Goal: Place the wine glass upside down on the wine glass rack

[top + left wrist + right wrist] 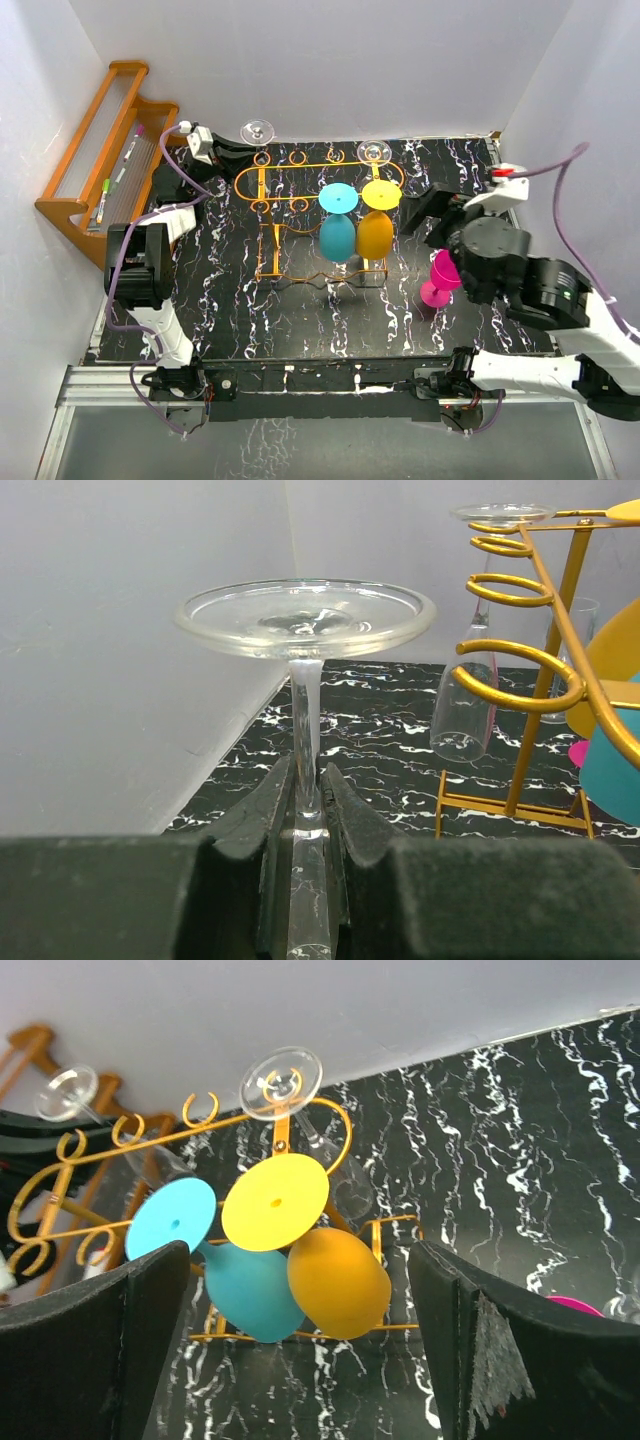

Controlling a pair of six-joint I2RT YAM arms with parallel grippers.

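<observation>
Overhead, black white-veined marbled tabletop (230, 300); white walls (350, 60).

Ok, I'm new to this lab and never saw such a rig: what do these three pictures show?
Two robot arms are bolted at the near edge of a table, each ending in a two-finger gripper. One picture looks down from above; the others come from cameras on the left and right wrists. On the black table stands an orange wire rack with a blue glass, a yellow glass and a clear glass hanging upside down. A pink glass sits near the right gripper; a wooden shelf stands at the left. The left gripper is shut on the stem of a clear wine glass, foot up, beside the rack. The right gripper is open and empty.
</observation>
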